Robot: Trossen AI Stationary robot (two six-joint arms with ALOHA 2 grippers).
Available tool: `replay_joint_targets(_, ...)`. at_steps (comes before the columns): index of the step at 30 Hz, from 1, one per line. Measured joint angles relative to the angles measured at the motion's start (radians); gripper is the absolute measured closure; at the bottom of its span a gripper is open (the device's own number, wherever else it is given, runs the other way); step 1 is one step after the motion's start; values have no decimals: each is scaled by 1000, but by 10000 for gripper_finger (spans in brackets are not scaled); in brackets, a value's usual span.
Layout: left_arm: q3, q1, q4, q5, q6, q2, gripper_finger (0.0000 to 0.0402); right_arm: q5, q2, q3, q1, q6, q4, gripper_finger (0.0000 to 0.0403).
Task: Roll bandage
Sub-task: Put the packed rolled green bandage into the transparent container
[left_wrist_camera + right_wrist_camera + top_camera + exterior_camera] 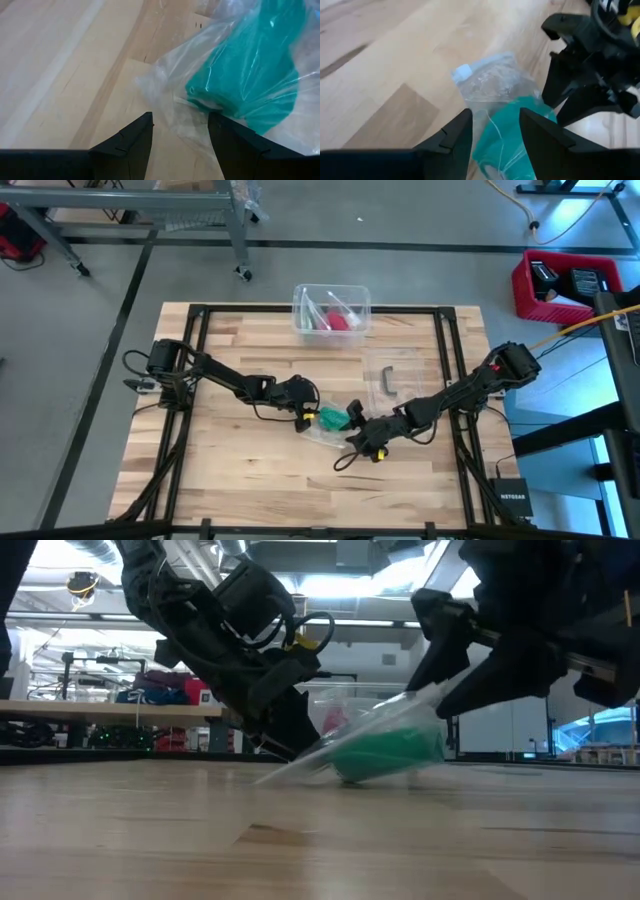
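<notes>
While the bandage [333,418] sits inside a clear plastic bag [322,430] mid-table, the right gripper [492,131] pinches that bag's edge, lifting it. Beside it, the left gripper [180,132] stands open, its fingers straddling the bag's other end.

light wood table [230,470], black frame rails. on it: clear tub [331,310] at far edge, grey bracket [388,381] right of centre, clear bag [325,428] with bandage [332,418] mid-table.
</notes>
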Motion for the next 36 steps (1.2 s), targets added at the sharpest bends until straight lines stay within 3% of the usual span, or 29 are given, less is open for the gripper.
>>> replay_joint_targets(5,0,0,1,0,-19,0,219,-5,3,0,0,-29,29,238)
replay_joint_targets(11,0,0,1,0,-26,0,219,-84,4,0,0,-16,31,231)
replay_joint_targets(22,0,0,1,0,-31,0,219,-187,28,-1,-2,-85,18,159)
replay_joint_targets(36,0,0,0,0,-40,0,219,-8,191,-1,15,-486,246,181)
